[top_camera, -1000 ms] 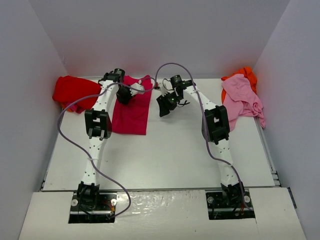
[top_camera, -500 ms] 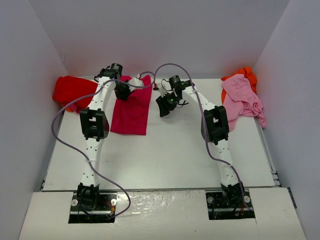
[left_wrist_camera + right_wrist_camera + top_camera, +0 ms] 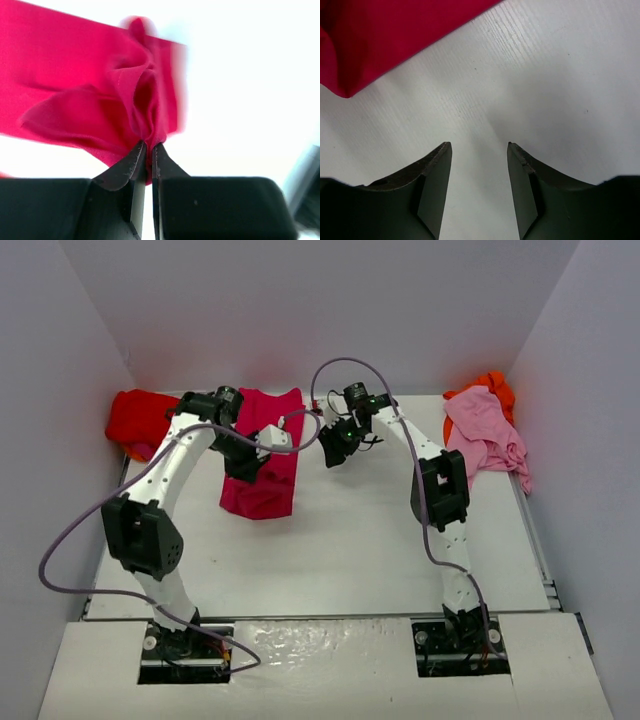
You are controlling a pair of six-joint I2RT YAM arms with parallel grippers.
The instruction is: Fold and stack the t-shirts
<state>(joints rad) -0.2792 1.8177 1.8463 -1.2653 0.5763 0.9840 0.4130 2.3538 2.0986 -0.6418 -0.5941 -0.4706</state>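
Overhead; wrist close-ups on crimson shirt

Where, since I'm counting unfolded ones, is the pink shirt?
Top view: the pink shirt lies crumpled at the far right corner of the table, the orange shirt just behind it.

You see a white table, pale walls on three sides, and a glossy ledge at its near edge.

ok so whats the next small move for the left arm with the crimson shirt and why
Probably carry the pinched fold toward the shirt's near hem and lay it down. The left gripper is shut on a bunched fold of the crimson t-shirt, the rest lying on the table, so the fold looks unfinished. The right gripper hangs open over bare table beside the shirt's corner, holding nothing.
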